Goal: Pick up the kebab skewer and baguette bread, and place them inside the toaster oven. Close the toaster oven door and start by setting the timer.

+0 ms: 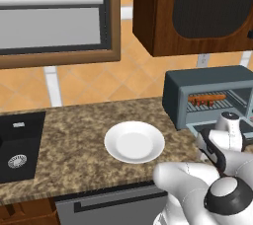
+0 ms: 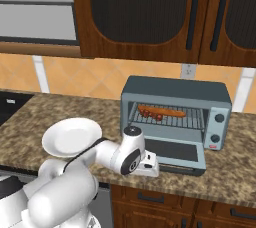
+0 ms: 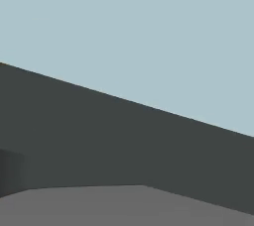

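Granite counter (image 2: 30,117) runs the width of my two base views, and on it the blue-grey toaster oven (image 2: 175,89) sits under the dark wooden cabinets (image 2: 145,17) with the toaster oven door (image 2: 172,153) dropped flat toward me. To its left the white plate (image 2: 70,136) lies bare. Inside, on the wire rack (image 2: 195,118), I can see the baguette bread (image 2: 162,110) lying lengthwise, with the kebab skewer (image 2: 150,114) just beside it toward the left end, touching or nearly so; I cannot separate them cleanly. I judge the loading finished and the door step in hand. My gripper (image 2: 150,166) is down at the left front corner of the lowered door, its fingers hidden behind the hand; I take them as spread wide, holding nothing. The hand view gives me close pale-blue frame and dark glass. Next I need to get under or against the door's free edge and swing it upward until it shuts, then move to the upper of the two knobs (image 2: 219,118) on the right panel, though I cannot tell which one is the timer.
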